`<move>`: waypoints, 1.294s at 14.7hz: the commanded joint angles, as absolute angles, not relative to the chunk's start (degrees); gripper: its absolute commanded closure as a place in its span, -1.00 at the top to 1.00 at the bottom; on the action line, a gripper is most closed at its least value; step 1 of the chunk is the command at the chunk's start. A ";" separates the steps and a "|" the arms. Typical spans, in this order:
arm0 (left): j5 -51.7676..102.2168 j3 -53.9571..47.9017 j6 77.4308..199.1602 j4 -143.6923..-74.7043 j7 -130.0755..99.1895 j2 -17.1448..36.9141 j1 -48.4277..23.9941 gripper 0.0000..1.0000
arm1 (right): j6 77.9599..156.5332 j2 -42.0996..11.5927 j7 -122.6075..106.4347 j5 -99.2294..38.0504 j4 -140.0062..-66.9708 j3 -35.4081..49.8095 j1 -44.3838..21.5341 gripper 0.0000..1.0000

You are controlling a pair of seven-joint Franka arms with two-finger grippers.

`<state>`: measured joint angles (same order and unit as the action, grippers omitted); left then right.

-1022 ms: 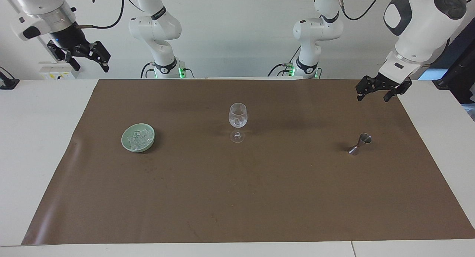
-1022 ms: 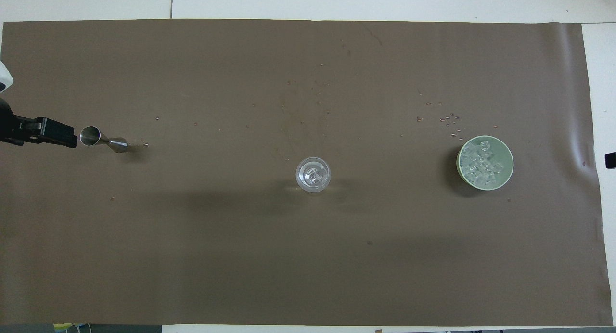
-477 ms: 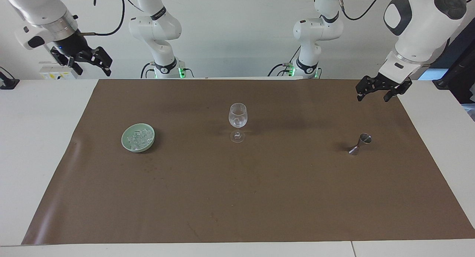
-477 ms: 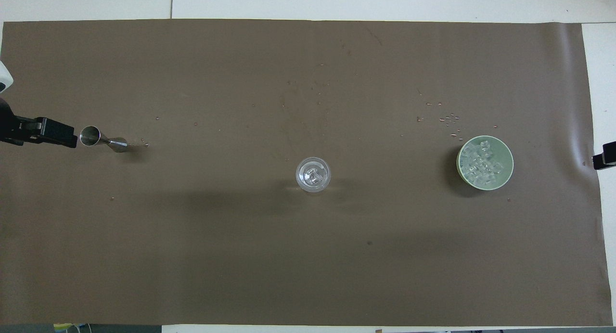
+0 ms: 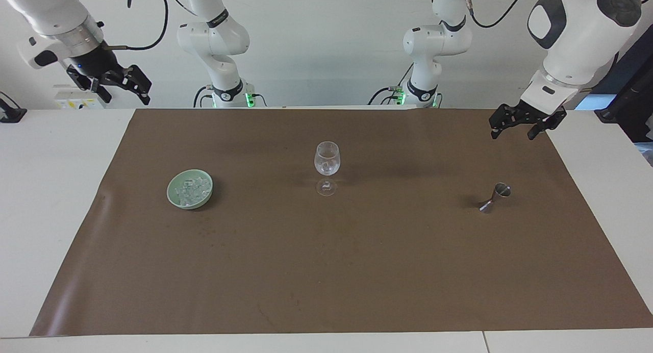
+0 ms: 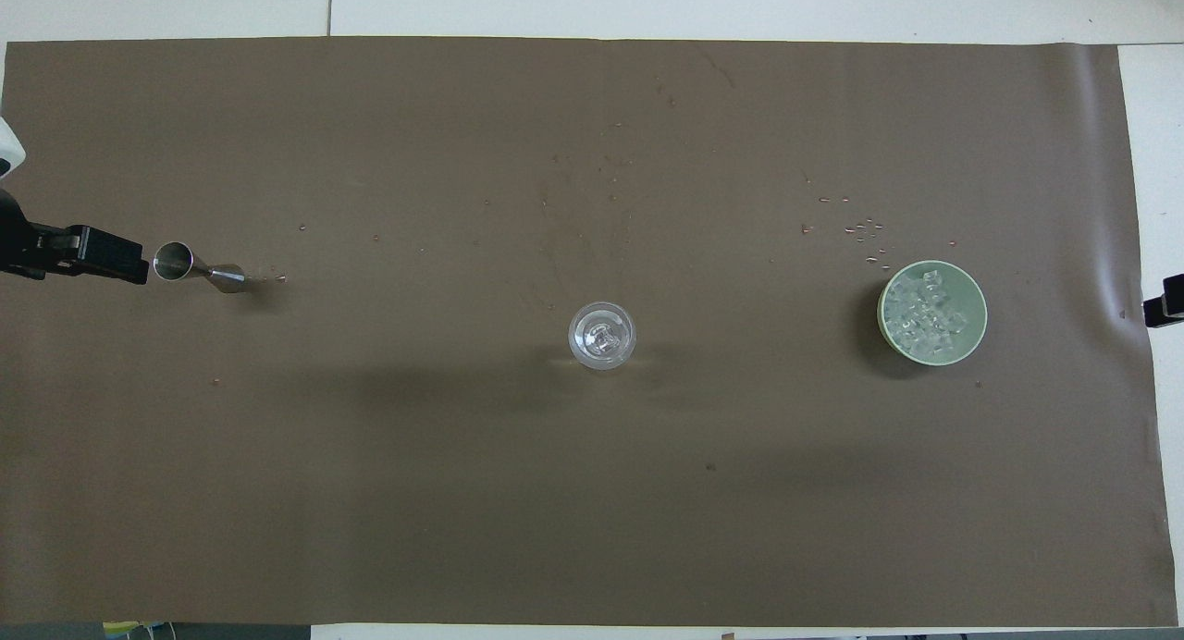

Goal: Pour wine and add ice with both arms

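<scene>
Ice (image 5: 190,191) cubes in round green bowl (image 5: 176,200), clear stemmed glass (image 5: 326,161), both hands spread, empty.

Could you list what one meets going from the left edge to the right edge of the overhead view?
Left gripper → metal jigger → wine glass → green bowl holding the ice → right gripper.

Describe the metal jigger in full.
The jigger is a small hourglass measure of shiny steel: two cones joined at a narrow waist. It stands upright on the brown mat, mouth up, toward the left arm's end of the table, apart from the glass. Nothing touches it; its contents cannot be seen.
</scene>
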<state>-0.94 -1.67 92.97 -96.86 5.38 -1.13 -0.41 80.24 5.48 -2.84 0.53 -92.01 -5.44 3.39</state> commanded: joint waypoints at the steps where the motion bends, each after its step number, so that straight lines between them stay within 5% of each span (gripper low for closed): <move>1: -2.11 -1.58 93.69 -98.52 4.83 -2.64 -0.44 1.00 | 81.74 6.50 -4.31 0.09 -93.43 -4.48 4.57 1.00; 19: -2.11 -1.58 93.69 -98.53 4.83 -2.64 -0.44 1.00 | 86.22 6.50 -3.96 0.18 -95.63 -2.99 4.83 1.00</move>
<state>-0.94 -1.67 92.97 -96.86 5.38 -1.13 -0.41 86.41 5.65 -2.84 0.53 -95.06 -4.08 3.39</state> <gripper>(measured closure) 0.000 0.000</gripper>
